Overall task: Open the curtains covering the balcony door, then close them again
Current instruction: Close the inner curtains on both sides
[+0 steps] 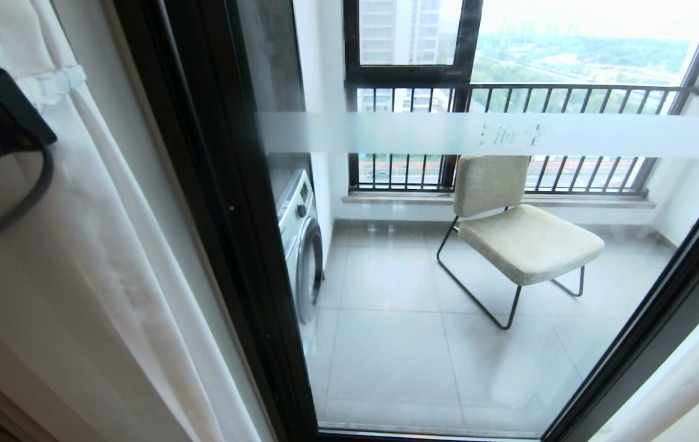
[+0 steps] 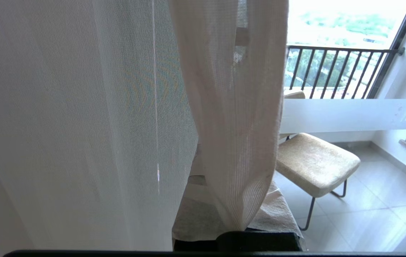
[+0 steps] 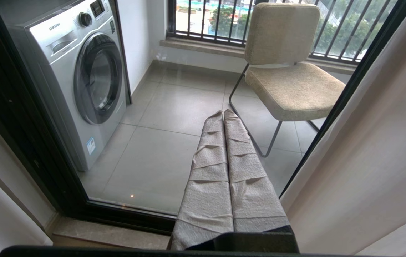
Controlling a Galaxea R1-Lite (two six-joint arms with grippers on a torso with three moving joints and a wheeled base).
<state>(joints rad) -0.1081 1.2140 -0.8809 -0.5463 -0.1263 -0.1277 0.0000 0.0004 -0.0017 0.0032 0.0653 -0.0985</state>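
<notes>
The curtains are drawn aside, and the balcony door (image 1: 509,288) shows bare glass with a frosted band between dark frames. At the left hang the curtains (image 1: 91,258); a second drape (image 1: 681,380) hangs at the right edge. In the left wrist view the sheer layer (image 2: 81,125) hangs beside a cream woven fold (image 2: 231,107). That fold runs down between the taped fingers (image 2: 278,214) of my left gripper (image 2: 237,217), which is shut on it; the cloth hides the tips. My right gripper (image 3: 223,113) is shut and holds nothing, its taped fingers pressed together and pointing at the glass low down.
Behind the glass stand a silver washing machine (image 1: 300,245) at the left and a beige chair (image 1: 521,233) on dark metal legs. A railed window (image 1: 509,98) closes the balcony's far side. The door's dark bottom track (image 3: 117,214) runs above a stone sill.
</notes>
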